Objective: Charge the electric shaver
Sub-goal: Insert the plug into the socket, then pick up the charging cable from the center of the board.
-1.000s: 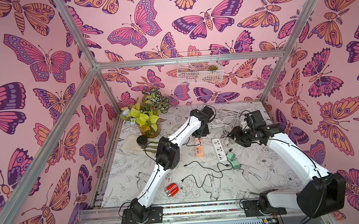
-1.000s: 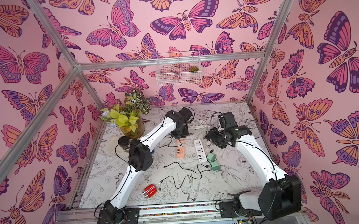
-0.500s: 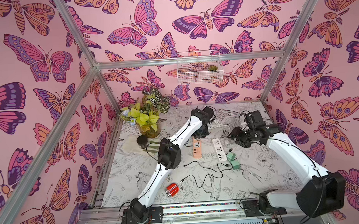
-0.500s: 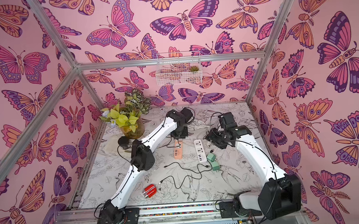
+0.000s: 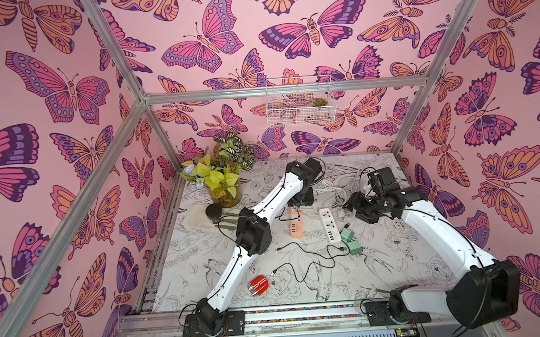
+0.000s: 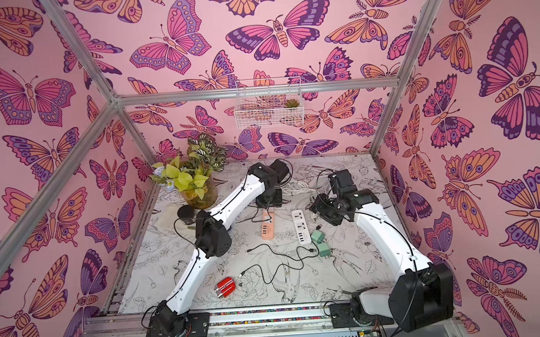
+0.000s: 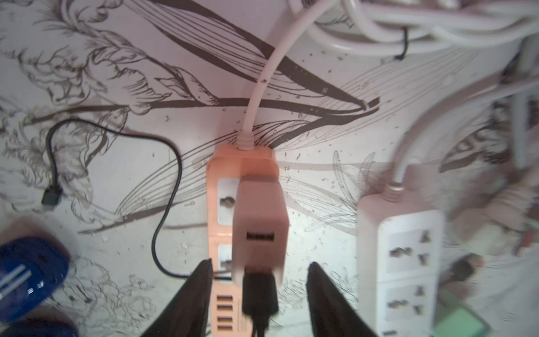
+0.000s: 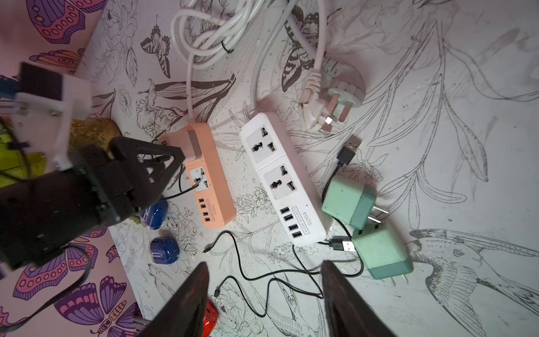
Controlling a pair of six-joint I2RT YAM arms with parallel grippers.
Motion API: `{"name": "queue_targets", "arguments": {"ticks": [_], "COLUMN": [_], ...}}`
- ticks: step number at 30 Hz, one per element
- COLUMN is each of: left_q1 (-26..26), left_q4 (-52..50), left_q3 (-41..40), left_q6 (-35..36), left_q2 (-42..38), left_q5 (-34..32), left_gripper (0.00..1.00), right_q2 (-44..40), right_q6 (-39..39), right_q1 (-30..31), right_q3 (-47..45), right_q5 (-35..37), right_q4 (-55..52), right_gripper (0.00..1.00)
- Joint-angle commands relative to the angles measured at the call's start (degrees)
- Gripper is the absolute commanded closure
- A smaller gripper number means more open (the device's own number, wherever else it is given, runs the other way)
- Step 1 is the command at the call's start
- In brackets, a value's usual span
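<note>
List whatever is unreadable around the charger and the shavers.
Pink adapter prongs: left wrist view, hidden under its own body, so seating is unclear.
Blue shavers: left wrist view, blurred and cut by the edge.
Red shaver charging port: too small in both top views; cut off by the edge in the right wrist view.

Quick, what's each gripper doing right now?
Left gripper: open, straddling the plugged-in adapter, not gripping it.
Right gripper: open, holding nothing.
</note>
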Motion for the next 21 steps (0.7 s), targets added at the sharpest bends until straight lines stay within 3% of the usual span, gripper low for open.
{"name": "queue_targets", "arguments": {"ticks": [1,6,10,16,21], "left_q1": [-0.7,1.0,6.2,15.3,22.8], "left_q4": [-1.7,-1.7,0.0,11.2,21.3], "left_q3": [0.5,-2.9,-11.1,-39.5,-63.4], "left_q6": [-2.1,-4.5,-6.9,-12.0,-17.7], "left_q2": [-9.4,-14.4,-21.5,-37.9,-51.6], "left_q5": [3.1,4.8,6.2,9.4,12.8], "left_gripper": [0.37,0.32,0.36,0.44,0.60], "right_q2": [0.5,3.5,9.0,23.4,37.2], "right_q6": [-0.9,-2.5,-7.5,-12.8,-10.0], "right_q1": [1.2,5.4,14.0,25.8,30.0], "right_q3": [3.2,7.1,14.8,27.8,41.2], "right_q5": [2.6,6.1,10.2,13.3,11.7], "right_q4": [-1.2,-1.5,-0.7,-0.6,-5.1], "right_gripper": [0.37,0.37,0.42,0.49,0.51]}}
